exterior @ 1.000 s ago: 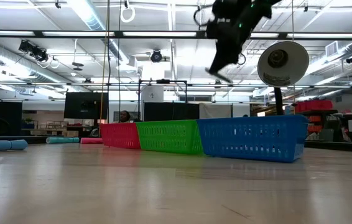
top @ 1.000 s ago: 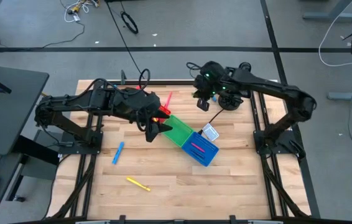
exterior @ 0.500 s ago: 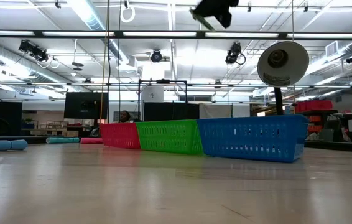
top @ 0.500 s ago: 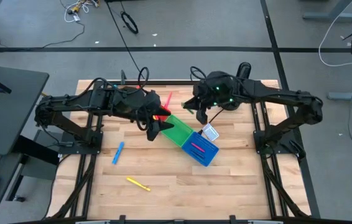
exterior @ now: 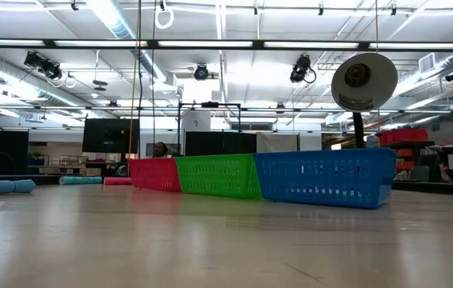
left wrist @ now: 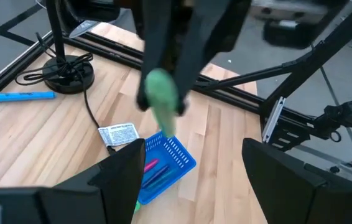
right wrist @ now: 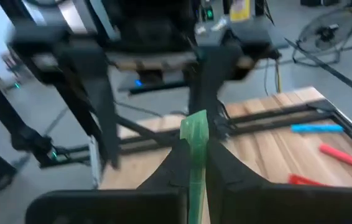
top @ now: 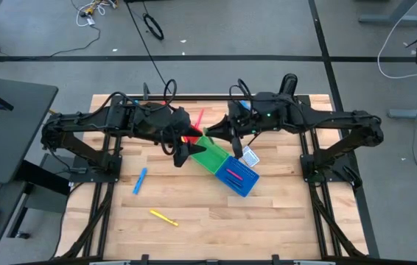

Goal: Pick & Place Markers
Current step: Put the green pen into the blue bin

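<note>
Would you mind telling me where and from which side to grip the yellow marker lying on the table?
Grip the yellow marker at mid-length from straight above, probably with fingers across its thin barrel: it lies flat and diagonal on bare wooden table, clear of neighbours.

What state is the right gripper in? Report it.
Shut: the right gripper clamps a green marker between its fingers in the right wrist view.

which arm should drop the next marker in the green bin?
Right. The right gripper is shut on a green marker and sits beside the green bin in the high view. The left gripper is open, empty, at the bin's other side.
</note>
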Available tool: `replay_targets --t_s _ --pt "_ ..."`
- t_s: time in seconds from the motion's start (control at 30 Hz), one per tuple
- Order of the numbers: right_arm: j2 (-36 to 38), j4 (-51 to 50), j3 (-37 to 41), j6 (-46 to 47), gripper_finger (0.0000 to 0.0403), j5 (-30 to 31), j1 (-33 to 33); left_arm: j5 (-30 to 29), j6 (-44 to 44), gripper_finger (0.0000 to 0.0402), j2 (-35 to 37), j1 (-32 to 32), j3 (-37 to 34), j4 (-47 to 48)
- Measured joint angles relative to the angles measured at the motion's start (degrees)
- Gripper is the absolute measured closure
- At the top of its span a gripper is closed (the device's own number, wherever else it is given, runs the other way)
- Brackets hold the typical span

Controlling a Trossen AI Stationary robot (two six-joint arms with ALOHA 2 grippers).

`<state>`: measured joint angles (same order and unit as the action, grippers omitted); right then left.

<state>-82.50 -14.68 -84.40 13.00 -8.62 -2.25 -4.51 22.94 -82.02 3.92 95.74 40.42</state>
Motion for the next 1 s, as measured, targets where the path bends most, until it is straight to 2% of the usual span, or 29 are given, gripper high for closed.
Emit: replay_targets --t_s 0.23,0.63,0.83,1.0 --pt "0.22 8.38 -0.30 1.53 0.0391 0.00 1.74 -0.73 -4.53 0.0126 0.00 0.02 -0.02 -4.67" --pt "0.44 6.49 -10.52 -2.50 0.0391 0.17 1.71 -0.37 -8.73 0.0126 0.00 0.04 -0.02 -16.59" --pt "0.16 5.38 -11.38 -2.52 0.0391 0.21 1.95 -0.38 -10.17 0.0126 0.00 0.04 -0.02 -23.64" --pt "0.17 6.08 -11.41 -1.78 0.0391 0.22 2.00 -0.38 -10.14 0.0129 0.00 0.07 -0.02 -24.94"
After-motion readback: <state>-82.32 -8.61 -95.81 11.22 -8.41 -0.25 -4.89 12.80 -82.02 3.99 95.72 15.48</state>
